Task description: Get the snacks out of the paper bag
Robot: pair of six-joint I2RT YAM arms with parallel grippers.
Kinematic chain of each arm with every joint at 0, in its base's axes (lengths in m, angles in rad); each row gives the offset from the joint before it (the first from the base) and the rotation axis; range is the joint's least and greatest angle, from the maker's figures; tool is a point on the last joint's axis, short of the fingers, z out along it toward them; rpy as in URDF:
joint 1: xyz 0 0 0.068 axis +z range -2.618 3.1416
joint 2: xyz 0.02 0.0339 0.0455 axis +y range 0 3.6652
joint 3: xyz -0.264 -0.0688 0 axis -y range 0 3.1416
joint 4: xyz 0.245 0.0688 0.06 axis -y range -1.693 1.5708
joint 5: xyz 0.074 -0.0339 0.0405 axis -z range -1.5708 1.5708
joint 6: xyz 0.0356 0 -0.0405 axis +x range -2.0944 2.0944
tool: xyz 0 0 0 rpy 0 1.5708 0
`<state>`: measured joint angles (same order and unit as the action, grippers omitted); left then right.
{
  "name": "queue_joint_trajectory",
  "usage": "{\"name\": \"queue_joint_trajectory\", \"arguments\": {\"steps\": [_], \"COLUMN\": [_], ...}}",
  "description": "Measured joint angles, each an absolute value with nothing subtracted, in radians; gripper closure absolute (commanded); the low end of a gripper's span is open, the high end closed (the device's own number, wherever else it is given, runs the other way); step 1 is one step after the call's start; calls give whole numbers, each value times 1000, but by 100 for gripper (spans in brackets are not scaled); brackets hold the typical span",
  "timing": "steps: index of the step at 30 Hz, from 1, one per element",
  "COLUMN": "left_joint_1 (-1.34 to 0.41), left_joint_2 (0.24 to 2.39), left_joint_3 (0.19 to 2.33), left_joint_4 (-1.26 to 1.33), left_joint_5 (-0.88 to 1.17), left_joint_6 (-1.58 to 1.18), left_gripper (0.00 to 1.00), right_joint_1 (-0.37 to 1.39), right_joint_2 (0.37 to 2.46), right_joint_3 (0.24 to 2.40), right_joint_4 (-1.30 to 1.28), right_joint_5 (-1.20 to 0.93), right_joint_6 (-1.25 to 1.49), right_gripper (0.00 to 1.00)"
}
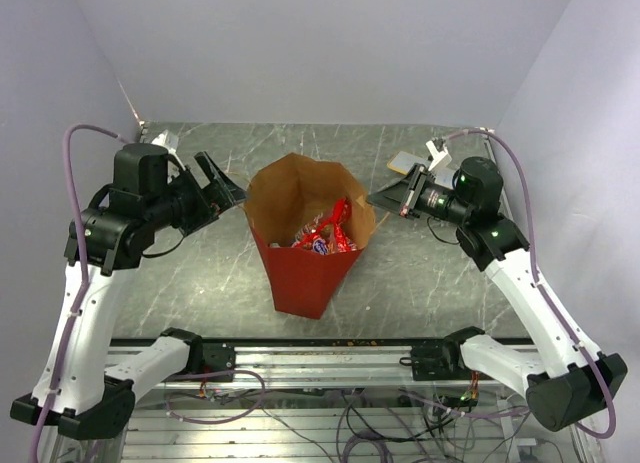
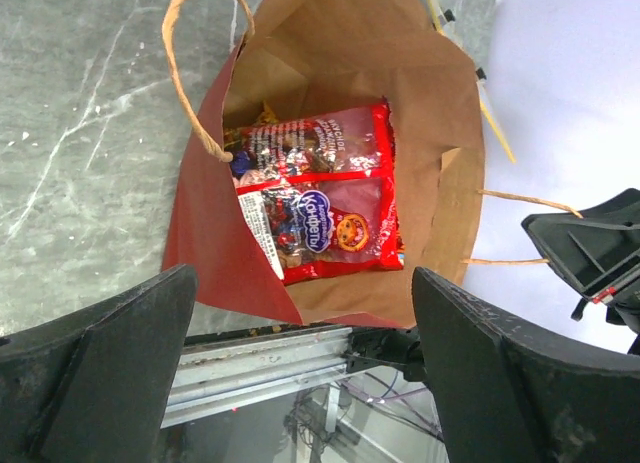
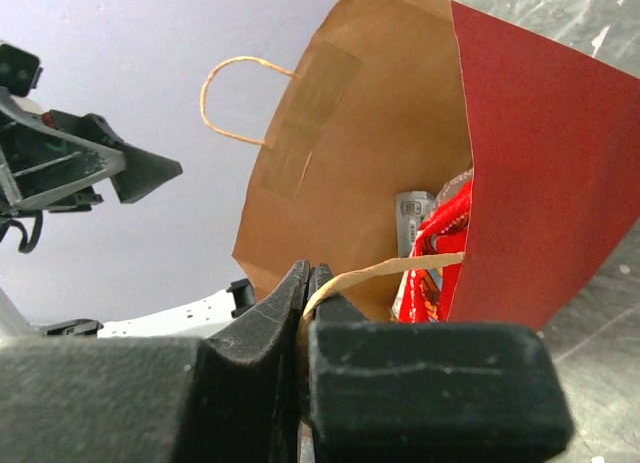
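Nearest the top camera, the metal rail [image 1: 320, 358] carries both arm bases at the near edge of the grey marbled table [image 1: 200, 273]. In the middle of that table stands the paper bag [image 1: 300, 278], about upright, a red side panel facing near and its brown mouth gaping upward. The left gripper [image 1: 222, 188] hangs just beside the bag's left rim, apart from it. Its jaws are spread wide with nothing between them, and its wrist view looks past both fingers [image 2: 110, 373] down into the mouth. The right gripper [image 1: 388, 196] sits at the right rim with jaws pressed together on a loop handle [image 3: 390, 271] of thin twine, so it pins that side of the bag rather than any packet. The snacks [image 1: 325, 238] lie low inside the bag, none out on the table: two red packets [image 2: 320, 183] propped on edge against the bag's right side, and a silver wrapper [image 3: 412, 211] beside them.

The coming move likely falls to the left arm, the free one, since the snacks lie to its right and below, down through the mouth. In its wrist view the red packets' long axis runs in line with the gap between the fingers, so I judge a wrist turn would help it pinch across the short side
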<state>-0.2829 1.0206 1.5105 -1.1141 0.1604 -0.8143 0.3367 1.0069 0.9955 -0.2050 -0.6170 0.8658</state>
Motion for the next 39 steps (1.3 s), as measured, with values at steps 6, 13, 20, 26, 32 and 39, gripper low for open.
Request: {"name": "queue_joint_trajectory", "arguments": {"steps": [6, 13, 20, 26, 32, 39], "left_joint_1": [-283, -283, -283, -282, -282, -282], "left_joint_2": [1075, 1135, 1086, 1105, 1147, 1306], "left_joint_3": [1570, 1596, 1549, 1465, 1295, 1294], "left_joint_4": [-1110, -1068, -998, -956, -856, -746], "left_joint_5": [217, 270, 293, 323, 389, 397], "left_joint_6": [-811, -775, -775, -772, -815, -829], "left_gripper": [1, 0, 0, 2, 1, 5], "right_joint_1": [337, 335, 331, 328, 327, 326], "right_joint_2": [1042, 1067, 1141, 1204, 1206, 1159], "right_joint_3": [1126, 1349, 1552, 1720, 1714, 1641], "right_joint_4": [-421, -741, -979, -1147, -1154, -1108], "right_joint_5": [-597, -465, -368, -286, -315, -348], "right_joint_6": [797, 649, 505, 394, 384, 414], "right_gripper": [100, 100, 100, 100, 100, 100]}}
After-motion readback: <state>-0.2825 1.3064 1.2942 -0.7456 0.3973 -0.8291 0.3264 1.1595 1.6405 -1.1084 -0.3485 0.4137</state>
